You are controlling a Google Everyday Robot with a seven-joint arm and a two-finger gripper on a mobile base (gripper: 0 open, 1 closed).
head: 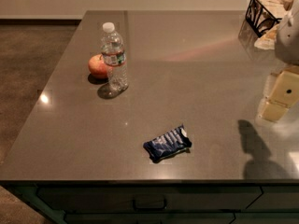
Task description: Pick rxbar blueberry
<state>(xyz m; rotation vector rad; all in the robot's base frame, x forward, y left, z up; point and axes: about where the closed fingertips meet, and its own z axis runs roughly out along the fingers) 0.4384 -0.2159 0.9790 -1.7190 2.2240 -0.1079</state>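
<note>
Gripper (276,101) is way over on the right edge of my view, pale yellowish and hanging above the grey countertop (196,59), with the white arm (289,34) coming down to it from the upper right corner. From this angle I honestly can't say whether it's spread apart or pinched together, so I'm not calling it. It throws a dark shadow (254,150) onto the counter below and a bit left of itself. The rxbar blueberry (167,143) is lying flat near the front edge of the counter, roughly in the middle, turned on a diagonal with its white end pointing up and to the right. It's well apart from the gripper, off to its lower left, and nothing is touching it. Further back on the left side there's a clear water bottle (113,57) standing upright with a white cap, and a reddish-orange fruit (97,66) just beside it on its left, partly behind it. A black wire holder (265,13) sits at the back right corner. Under the counter front I can see dark drawers with a handle (149,203).
</note>
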